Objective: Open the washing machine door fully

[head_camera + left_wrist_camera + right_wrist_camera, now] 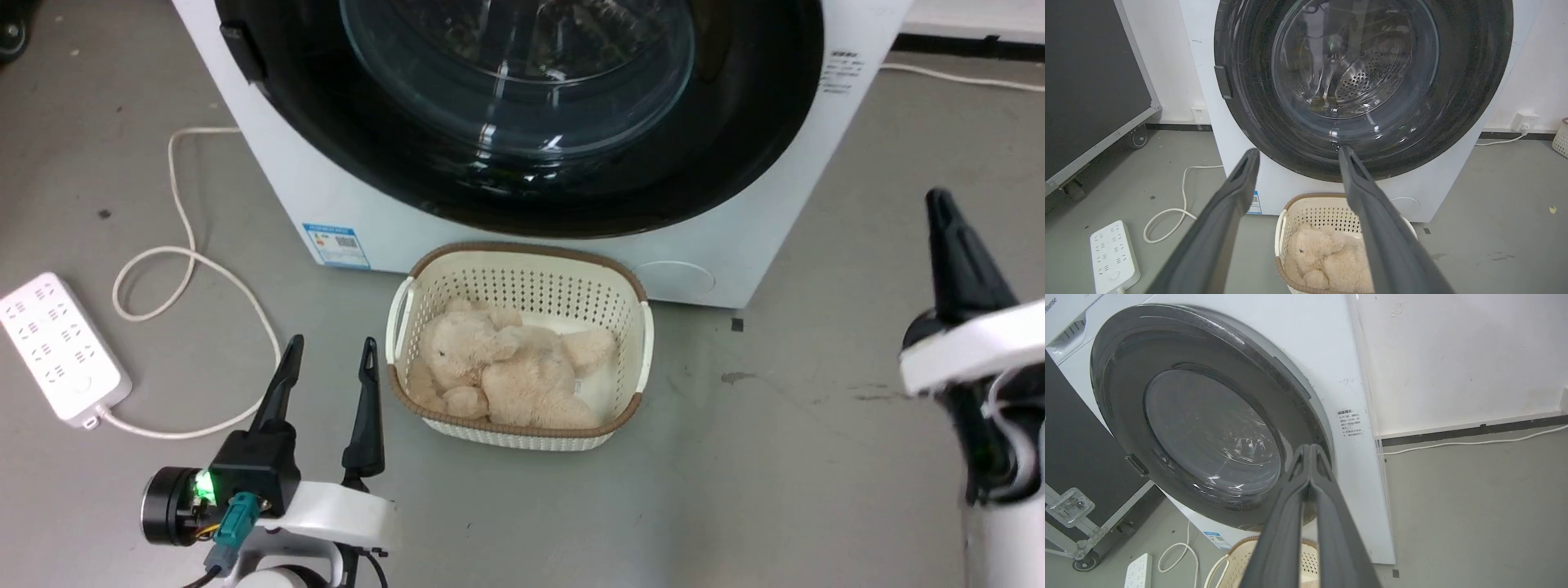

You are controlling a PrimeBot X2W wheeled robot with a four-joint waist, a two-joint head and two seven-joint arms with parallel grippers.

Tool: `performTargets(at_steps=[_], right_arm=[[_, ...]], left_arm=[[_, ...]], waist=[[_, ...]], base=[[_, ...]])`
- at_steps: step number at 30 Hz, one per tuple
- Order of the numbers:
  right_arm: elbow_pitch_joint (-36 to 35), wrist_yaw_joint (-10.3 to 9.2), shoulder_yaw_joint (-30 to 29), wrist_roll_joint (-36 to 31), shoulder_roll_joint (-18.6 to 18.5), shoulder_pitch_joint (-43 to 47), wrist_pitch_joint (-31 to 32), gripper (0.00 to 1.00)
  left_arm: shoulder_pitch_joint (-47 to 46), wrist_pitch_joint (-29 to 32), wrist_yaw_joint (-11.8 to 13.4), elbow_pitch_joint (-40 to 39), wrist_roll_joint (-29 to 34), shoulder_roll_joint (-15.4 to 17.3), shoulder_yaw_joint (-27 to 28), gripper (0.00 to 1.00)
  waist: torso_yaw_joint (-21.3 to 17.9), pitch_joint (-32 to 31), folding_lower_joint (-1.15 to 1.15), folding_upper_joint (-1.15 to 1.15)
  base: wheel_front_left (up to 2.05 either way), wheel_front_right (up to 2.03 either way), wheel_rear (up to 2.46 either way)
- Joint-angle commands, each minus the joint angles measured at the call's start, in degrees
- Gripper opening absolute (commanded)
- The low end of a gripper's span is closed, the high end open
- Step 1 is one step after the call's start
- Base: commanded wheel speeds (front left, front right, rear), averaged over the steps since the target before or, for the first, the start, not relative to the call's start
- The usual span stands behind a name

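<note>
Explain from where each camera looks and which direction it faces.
Head view: from the head, forward and down at the washing machine door and the basket; left gripper low left, right gripper at right.
Left wrist view: from the left wrist, straight at the door, along its spread fingers.
Right wrist view: from the right wrist, slanting up at the door from the right; fingers pressed together.
Shared: head and left wrist views show the plush bear and power strip.

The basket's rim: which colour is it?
Brown, on a cream basket; the head view shows it best.
</note>
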Motion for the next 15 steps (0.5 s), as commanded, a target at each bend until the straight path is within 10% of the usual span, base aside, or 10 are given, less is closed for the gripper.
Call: performTargets(at_steps=[1, 15], right_arm=[[0.86, -0.02, -0.99, 1.79, 0.18, -2.45, 0.98, 0.00], [13.09, -0.03, -11.55, 10.97, 0.30, -19.03, 10.37, 0.00]], left_arm=[[-1.18, -0.61, 0.44, -0.53, -0.35, 0.02, -0.07, 1.00], [-2.85, -2.53, 1.33, -1.64, -1.46, 0.02, -1.34, 1.00]], waist=[[0.37, 0.56, 0.00, 0.00], [2.47, 5.45, 0.00, 0.00]], base=[[0.00, 0.00, 0.00], [0.00, 0.00, 0.00]])
